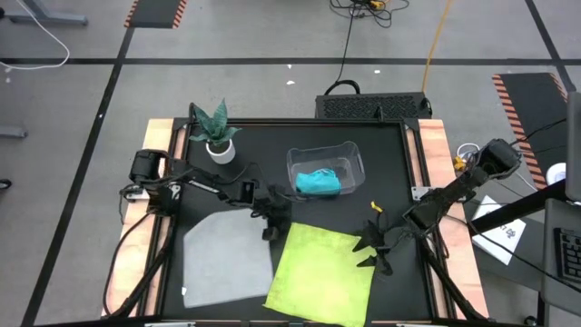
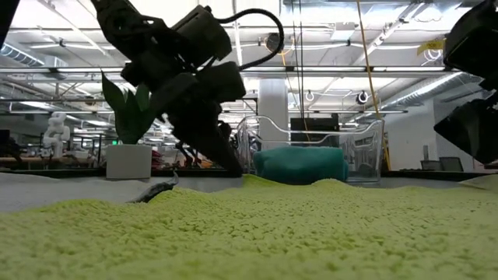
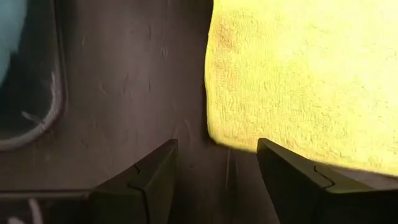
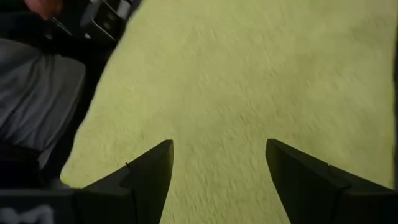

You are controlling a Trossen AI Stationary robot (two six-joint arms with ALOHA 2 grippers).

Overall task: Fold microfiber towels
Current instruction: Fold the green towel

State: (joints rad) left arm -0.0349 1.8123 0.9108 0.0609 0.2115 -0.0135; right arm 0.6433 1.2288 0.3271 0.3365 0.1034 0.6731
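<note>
At the yellow-green towel's [image 1: 322, 274] far left corner, the left gripper [image 1: 270, 218] holds its fingers [image 3: 149, 180] wide apart over bare table [image 1: 381, 154]. The right gripper [image 1: 374, 247], equally spread, hangs above its right edge. Left of it lies the grey towel [image 1: 225, 256]; beyond, the teal towel [image 1: 318, 183] sits in a clear bin [image 1: 356, 158].

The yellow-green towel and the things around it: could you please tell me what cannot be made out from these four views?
- Yellow-green towel: its near edge is cut off by the high view's bottom edge.
- Teal towel: bunched in the clear bin; whether it is folded stays unclear in the high and low views.
- Grey towel: in the low view, mostly hidden behind the yellow-green towel.
- Right tool: in the low view, cut off by the right edge.
</note>
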